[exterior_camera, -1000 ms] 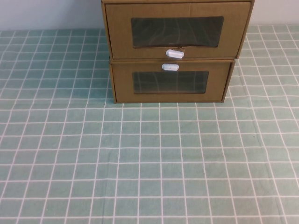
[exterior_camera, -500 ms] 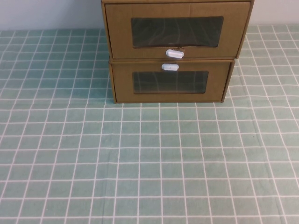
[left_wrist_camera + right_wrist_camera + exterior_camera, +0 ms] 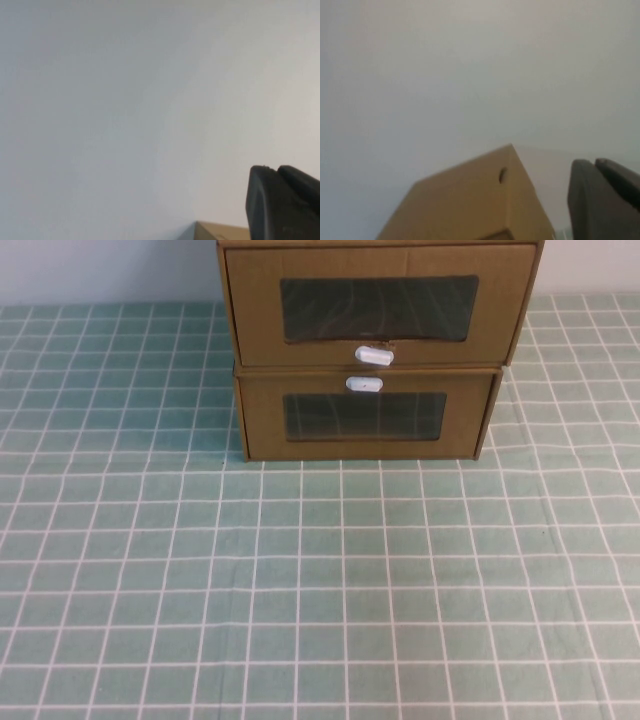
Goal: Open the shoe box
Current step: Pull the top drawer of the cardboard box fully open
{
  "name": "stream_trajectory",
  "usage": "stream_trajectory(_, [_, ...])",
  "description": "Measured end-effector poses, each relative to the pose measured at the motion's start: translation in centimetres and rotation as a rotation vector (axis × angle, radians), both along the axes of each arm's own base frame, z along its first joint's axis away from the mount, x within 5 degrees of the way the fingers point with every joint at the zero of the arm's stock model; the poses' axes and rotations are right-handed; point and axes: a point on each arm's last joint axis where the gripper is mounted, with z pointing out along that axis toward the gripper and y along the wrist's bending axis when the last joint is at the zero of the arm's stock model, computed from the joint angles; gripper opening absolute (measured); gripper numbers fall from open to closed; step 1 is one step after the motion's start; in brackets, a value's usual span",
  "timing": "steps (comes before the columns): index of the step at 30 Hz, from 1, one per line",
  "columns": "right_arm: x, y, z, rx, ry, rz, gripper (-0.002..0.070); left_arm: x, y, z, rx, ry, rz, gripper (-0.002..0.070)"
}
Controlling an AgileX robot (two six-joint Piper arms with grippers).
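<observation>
Where the boxes are: Two brown cardboard boxes stand stacked at the far side of the tabletop [image 3: 300, 580]. The top shoe box [image 3: 380, 305] sits right on the bottom shoe box [image 3: 365, 415], close to the wall [image 3: 100, 270].
Fronts: Each front has a dark see-through window and a little white tab. The top white tab [image 3: 374, 356] and the bottom white tab [image 3: 364, 384] are very near each other.
Open or not: Both fronts look pushed in flat, so nothing is open yet.
Left gripper [image 3: 278, 175]: It is out of sight from above. Its own camera shows just a dark bit of it near a box corner, so I cannot tell if it is open or closed.
Right gripper [image 3: 596, 167]: It is closed with nothing in it, up by a top corner of the stack.
How it will handle: Cardboard is probably light and a bit bendy. A hard tug could slide the whole stack.
Where to hold: Pinch one small, smooth tab and pull gently, straight out.
</observation>
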Motion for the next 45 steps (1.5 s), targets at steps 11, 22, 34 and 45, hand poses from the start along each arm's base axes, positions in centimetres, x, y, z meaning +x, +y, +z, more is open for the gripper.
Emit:
stream_trajectory(11, [5.4, -0.1, -0.9, -0.058, 0.046, -0.037, -0.0013, 6.1, -0.8, 1.1, -0.165, 0.294, -0.097, -0.0005])
stream_trajectory(22, [7.9, 0.1, -3.0, -0.140, 0.198, -0.030, -0.0013, 8.1, -0.7, 1.9, -0.123, 0.201, -0.051, -0.0005])
stream_trajectory(34, [9.2, 0.1, -6.1, -0.668, 0.438, -0.005, -0.0013, 15.1, -1.8, 5.1, 0.058, 0.486, -0.028, -0.0005])
stream_trajectory(45, [8.6, 3.7, -6.7, -0.838, 0.429, 0.199, -0.0013, 24.9, -4.9, 9.2, 0.315, 0.800, -0.238, -0.0005])
